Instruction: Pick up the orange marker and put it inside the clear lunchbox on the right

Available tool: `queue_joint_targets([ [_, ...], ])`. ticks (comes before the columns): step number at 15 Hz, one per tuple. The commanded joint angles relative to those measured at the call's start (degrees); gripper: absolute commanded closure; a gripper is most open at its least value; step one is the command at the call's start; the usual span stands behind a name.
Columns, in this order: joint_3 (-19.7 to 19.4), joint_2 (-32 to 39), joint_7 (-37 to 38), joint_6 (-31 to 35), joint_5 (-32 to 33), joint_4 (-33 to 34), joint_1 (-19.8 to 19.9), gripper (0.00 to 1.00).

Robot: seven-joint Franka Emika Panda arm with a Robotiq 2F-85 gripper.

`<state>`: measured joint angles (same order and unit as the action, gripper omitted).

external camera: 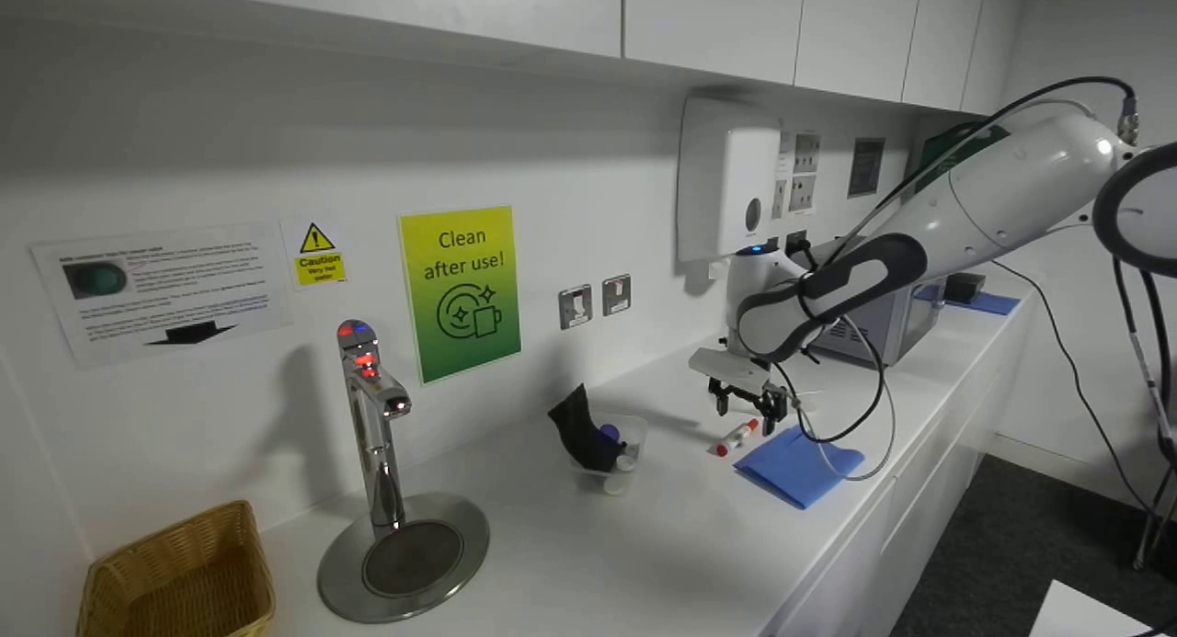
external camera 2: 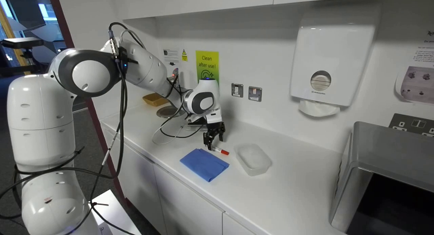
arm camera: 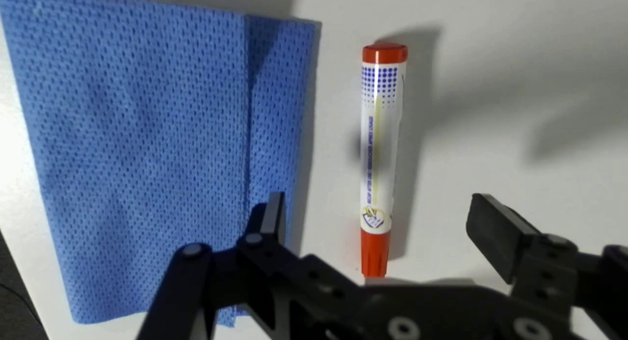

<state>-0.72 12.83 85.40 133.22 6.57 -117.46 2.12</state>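
- White arm [external camera 2: 40, 126] fills the left of an exterior view; its lower end stands at about eight o'clock from my orange marker [external camera 2: 222, 151].
- Wicker basket [external camera 2: 154, 99], small on my screen, sits at ten o'clock from the marker, on the worktop [external camera 2: 295, 187].
- Blue cloth [external camera 2: 204, 164], folded and lying flat, is between seven and eight o'clock; on my wrist view it shows at nine o'clock, just beside the marker.
- Gripper [arm camera: 379, 210] hovers above the worktop with its fingers apart; on the wrist view I see one over the cloth, the other right of the marker, whose lower end shows between them.
- The marker lies on the worktop, white-barrelled, orange-red at both ends, running twelve to six on my wrist view.
- Clear lunchbox [external camera 2: 252, 158], upright, is between three and four o'clock from the marker, near it.
- White dispenser [external camera 2: 334, 52] hangs at one o'clock from the lunchbox.
- Grey metal appliance [external camera 2: 396, 150] stands at three o'clock, well apart.
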Motion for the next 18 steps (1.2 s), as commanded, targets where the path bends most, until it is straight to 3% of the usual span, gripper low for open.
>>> queue_joint_targets([
  [1, -1.1, 1.7, -4.1, -1.1, -2.6, 2.9, -0.9, 0.0],
  [10, -1.1, 4.6, -5.7, -1.8, -4.9, 5.3, -2.1, 0.01],
  [11, -1.1, 4.9, -5.8, -1.8, -5.1, 5.5, -2.1, 0.09],
  [12, -1.2, 5.1, -5.8, -1.9, -5.3, 5.7, -2.2, 0.25],
  [18, -1.5, 5.5, -5.8, -2.3, -6.0, 6.2, -2.0, 0.67],
])
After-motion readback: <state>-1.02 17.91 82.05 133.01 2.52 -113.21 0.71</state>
